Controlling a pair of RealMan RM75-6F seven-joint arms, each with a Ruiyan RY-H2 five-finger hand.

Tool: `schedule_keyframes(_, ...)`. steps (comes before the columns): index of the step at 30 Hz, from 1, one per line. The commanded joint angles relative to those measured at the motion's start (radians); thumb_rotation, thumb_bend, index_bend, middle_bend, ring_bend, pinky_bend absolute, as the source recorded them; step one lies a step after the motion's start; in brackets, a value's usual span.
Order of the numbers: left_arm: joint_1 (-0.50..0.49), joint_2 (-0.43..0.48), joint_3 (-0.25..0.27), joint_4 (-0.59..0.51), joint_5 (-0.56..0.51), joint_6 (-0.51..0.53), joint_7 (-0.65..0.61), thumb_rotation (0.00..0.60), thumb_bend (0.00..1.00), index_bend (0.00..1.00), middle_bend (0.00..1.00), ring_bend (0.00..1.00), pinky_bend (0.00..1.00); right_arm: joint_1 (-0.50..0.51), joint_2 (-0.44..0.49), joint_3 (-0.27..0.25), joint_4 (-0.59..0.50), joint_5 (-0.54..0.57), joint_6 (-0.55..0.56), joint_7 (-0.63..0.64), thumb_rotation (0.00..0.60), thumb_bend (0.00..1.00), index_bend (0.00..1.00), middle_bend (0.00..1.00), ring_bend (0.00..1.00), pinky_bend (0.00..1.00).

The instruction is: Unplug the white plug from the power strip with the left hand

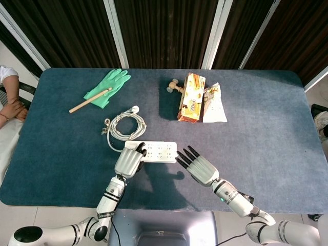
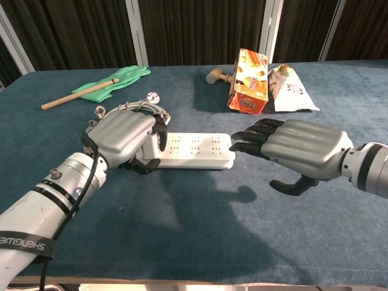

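Note:
The white power strip (image 1: pixel 160 151) (image 2: pixel 197 150) lies flat near the middle of the table. My left hand (image 1: pixel 130 161) (image 2: pixel 124 139) covers its left end. The fingers curl over the white plug and the thumb sits underneath, so the plug is almost wholly hidden. The plug's white cable (image 1: pixel 124 125) (image 2: pixel 130 109) lies coiled just behind the hand. My right hand (image 1: pixel 197 165) (image 2: pixel 297 148) is open with its fingers stretched out. Its fingertips (image 2: pixel 242 142) hover right at the strip's right end, and I cannot tell if they touch it.
A green glove (image 1: pixel 108 86) with a wooden stick (image 1: pixel 89 101) across it lies at the back left. An orange snack box (image 1: pixel 191 104), a white packet (image 1: pixel 214 105) and a small wooden mallet (image 1: pixel 174 85) sit at the back centre. A person's arm (image 1: pixel 7 105) shows past the left edge.

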State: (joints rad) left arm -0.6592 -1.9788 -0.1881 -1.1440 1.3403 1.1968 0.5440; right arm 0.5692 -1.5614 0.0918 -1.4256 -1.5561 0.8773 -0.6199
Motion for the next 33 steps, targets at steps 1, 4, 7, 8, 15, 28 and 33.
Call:
schedule_keyframes(1, 0.000, 0.002, -0.001, -0.001, -0.001, 0.000, -0.002, 0.600, 0.47, 0.52, 0.76, 0.88, 1.00, 0.014, -0.025, 0.007, 0.007, 0.037, -0.015, -0.024, 0.600, 0.57, 0.02, 0.04, 0.00, 0.08)
schedule_keyframes(4, 0.002, 0.005, -0.001, -0.003, -0.002, 0.001, -0.002, 0.600, 0.47, 0.52, 0.76, 0.88, 1.00, 0.021, -0.035, 0.013, 0.004, 0.064, -0.014, -0.025, 0.600, 0.57, 0.02, 0.04, 0.00, 0.08)
schedule_keyframes(7, 0.003, 0.008, -0.002, -0.005, -0.003, 0.002, -0.008, 0.600, 0.47, 0.52, 0.76, 0.88, 1.00, 0.031, -0.043, 0.021, 0.001, 0.098, -0.016, -0.029, 0.600, 0.57, 0.01, 0.04, 0.00, 0.08)
schedule_keyframes(8, 0.003, 0.008, -0.002, -0.005, -0.003, 0.001, -0.010, 0.600, 0.47, 0.52, 0.76, 0.88, 1.00, 0.035, -0.047, 0.024, 0.001, 0.110, -0.021, -0.034, 0.600, 0.57, 0.00, 0.04, 0.00, 0.08)
schedule_keyframes(15, 0.004, 0.006, -0.001, -0.006, -0.006, -0.001, -0.016, 0.600, 0.47, 0.52, 0.76, 0.88, 1.00, 0.080, -0.105, 0.051, 0.005, 0.218, -0.052, -0.110, 0.600, 0.57, 0.00, 0.04, 0.00, 0.08)
schedule_keyframes(28, 0.011, 0.013, -0.001, -0.009, -0.007, 0.006, -0.038, 0.600, 0.47, 0.52, 0.77, 0.88, 1.00, 0.131, -0.183, 0.025, 0.013, 0.346, -0.033, -0.265, 0.600, 0.58, 0.00, 0.04, 0.00, 0.08)
schedule_keyframes(33, 0.013, 0.020, -0.001, -0.020, 0.001, 0.017, -0.044, 0.600, 0.47, 0.52, 0.77, 0.88, 1.00, 0.145, -0.193, 0.010, 0.005, 0.393, -0.021, -0.317, 0.600, 0.59, 0.00, 0.04, 0.00, 0.08)
